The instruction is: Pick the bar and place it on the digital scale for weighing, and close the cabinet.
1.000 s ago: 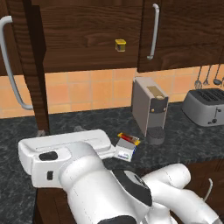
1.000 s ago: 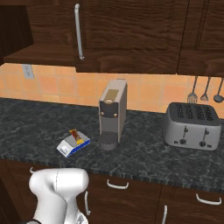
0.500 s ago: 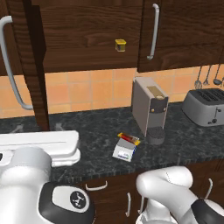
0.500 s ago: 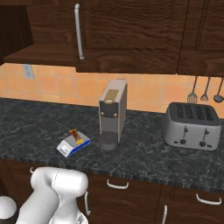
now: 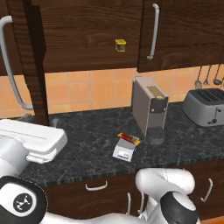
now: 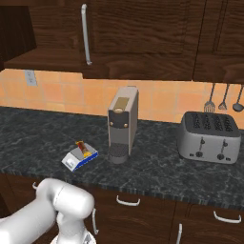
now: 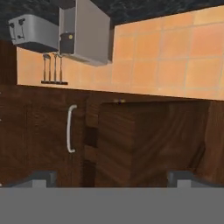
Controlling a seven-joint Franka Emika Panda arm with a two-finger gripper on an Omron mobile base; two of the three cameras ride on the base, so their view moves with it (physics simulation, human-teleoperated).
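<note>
The bar (image 5: 128, 138) (image 6: 83, 148), red-brown with yellow ends, lies on the digital scale (image 5: 123, 149) (image 6: 78, 157) on the dark counter, left of the coffee machine. The cabinet (image 5: 92, 35) (image 6: 143, 38) hangs above; its left door (image 5: 30, 65) stands swung out toward me, its curved silver handle (image 5: 8, 65) at the far left. The right door with handle (image 5: 152, 31) is shut. In the rolled-over hand view my gripper (image 7: 111, 179) is open and holds nothing, its fingertips (image 7: 40, 177) far apart, facing the brown cabinet front (image 7: 144, 140) and a handle (image 7: 70, 129).
A small yellow jar (image 5: 120, 44) sits inside the cabinet. A grey coffee machine (image 5: 149, 109) (image 6: 122, 124) and a grey toaster (image 5: 204, 106) (image 6: 208, 137) stand on the counter, utensils (image 6: 223, 97) hang on the tiled wall. My white arm link (image 5: 30, 140) reaches across the lower left.
My arm has swung left, away from the scale and off the counter's middle. The bar stays lying on the scale; the cabinet door has not moved.
</note>
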